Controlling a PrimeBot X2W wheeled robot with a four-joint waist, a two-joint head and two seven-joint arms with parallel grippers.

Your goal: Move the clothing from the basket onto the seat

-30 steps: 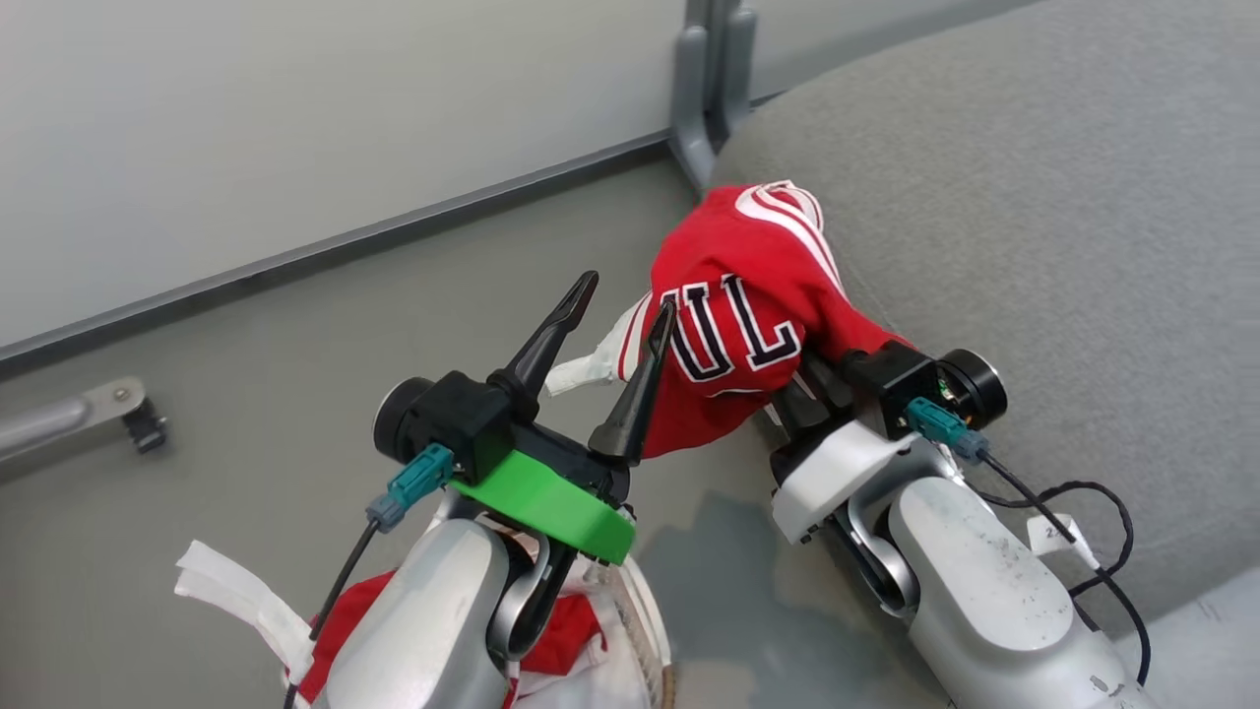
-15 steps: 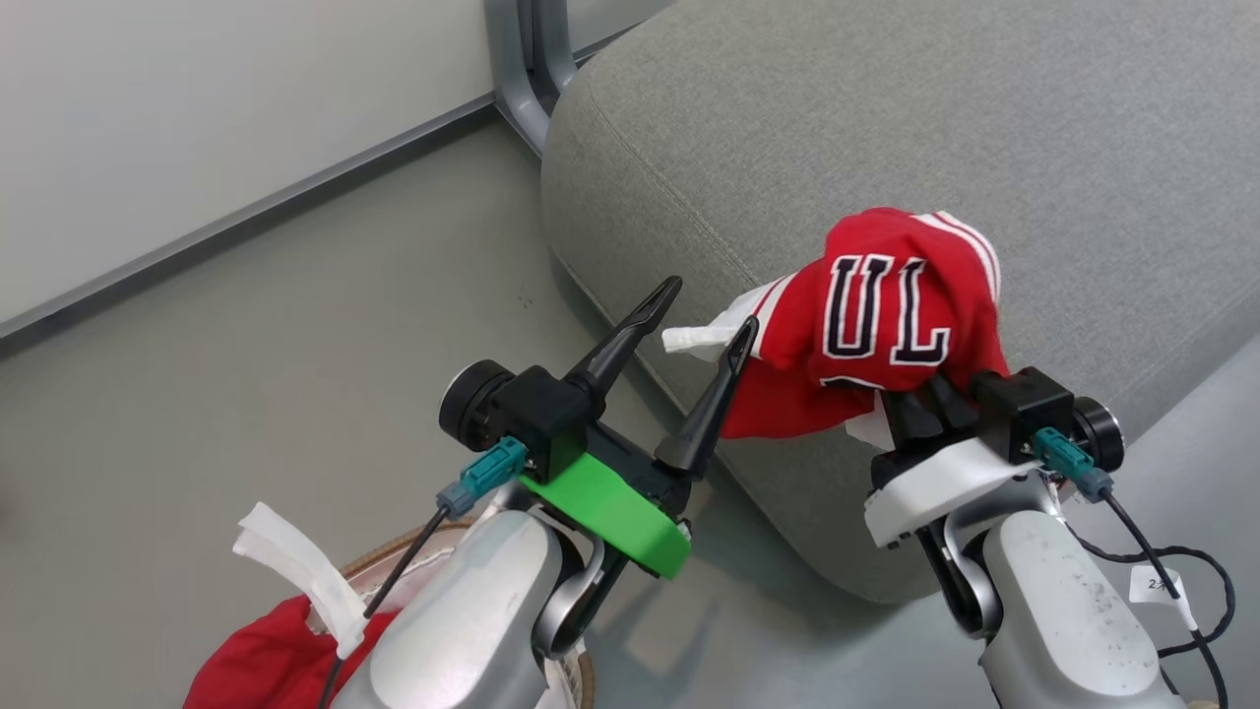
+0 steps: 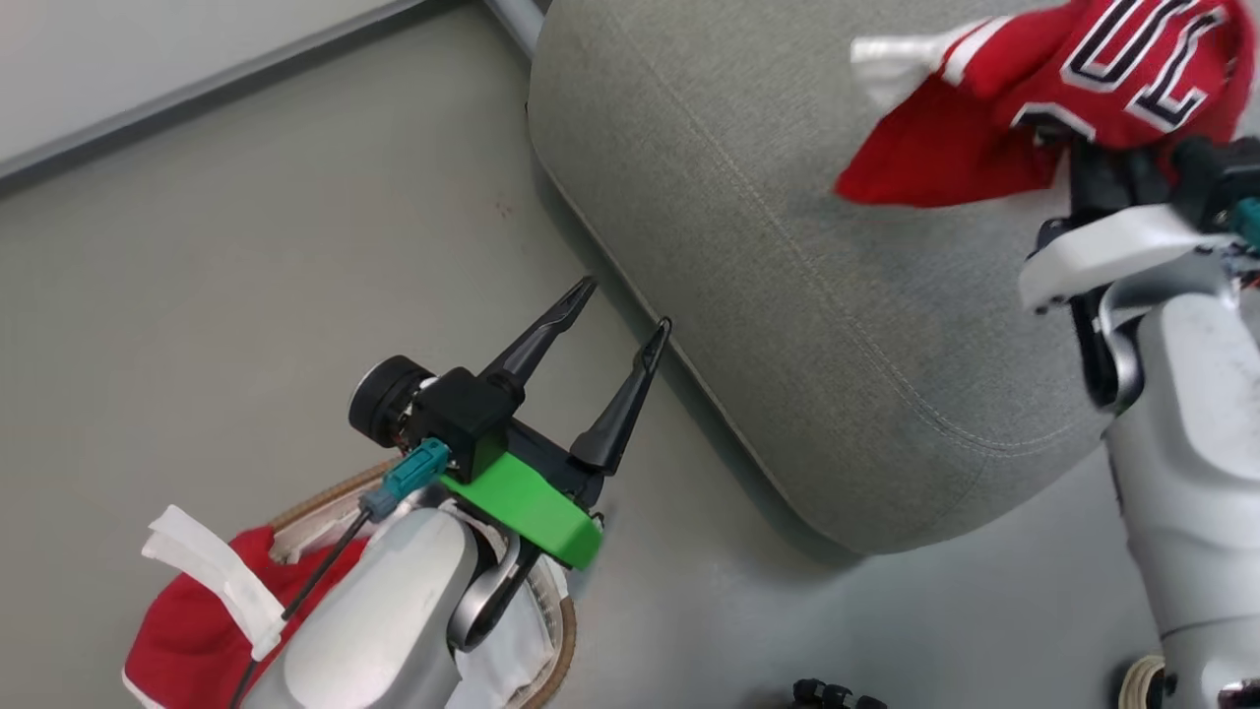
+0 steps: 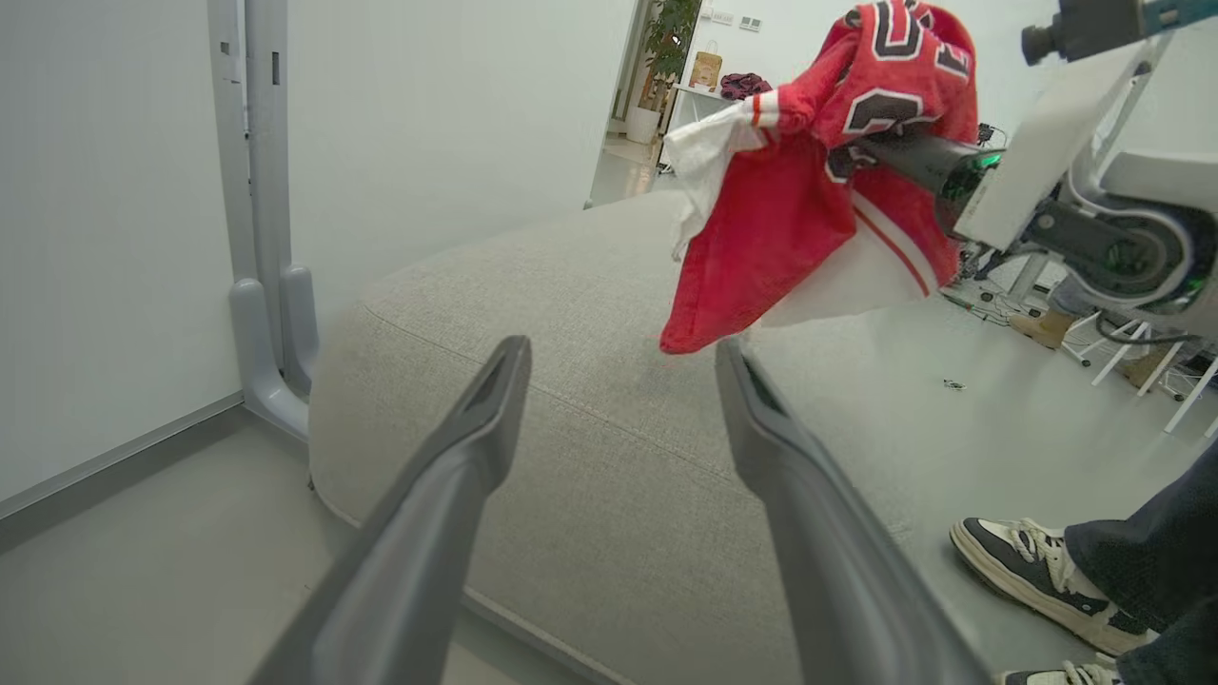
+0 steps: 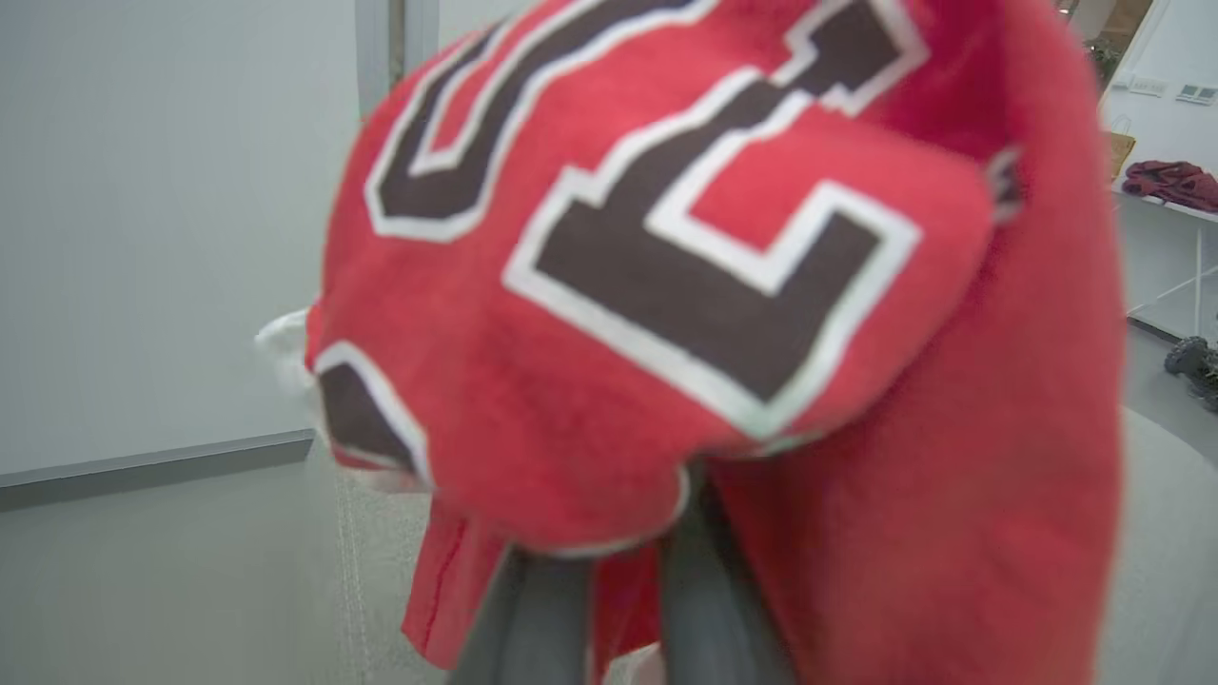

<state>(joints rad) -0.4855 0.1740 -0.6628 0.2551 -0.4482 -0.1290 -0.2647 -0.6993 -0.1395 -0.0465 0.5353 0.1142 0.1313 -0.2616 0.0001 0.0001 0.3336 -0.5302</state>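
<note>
head view, left to right.

near left: basket point(image 3: 320, 500), brown rim partly in view. a plain red piece point(image 3: 182, 630) lies in it, with white cloth point(image 3: 502, 660) beside it.

left hand point(image 3: 627, 303): fingers apart, holding nothing, poised over the floor point(image 3: 246, 295) just beside the near edge of the seat point(image 3: 787, 246).

far right: jersey point(image 3: 1083, 69) hangs in the air over the seat. in the left wrist view it is clear of the cushion. right hand point(image 3: 1117, 172): fingers together, clamped on a bunched fold of the jersey. the fabric drapes over the tips and hides them.

handling, judged:
- the jersey is light and soft, with no stiffness. it sags into folds and a loose hem hangs below the grip. not fragile.
- the knit looks a little slick, so a pinch on one layer could slip. a bunch of several layers should hold better.
- release low over the cushion, well in from the rounded corner, or the trailing hem may slide to the floor.
- for the red piece in the basket, take a raised fold near its middle, away from the white cloth, so the lining is not lifted too.
</note>
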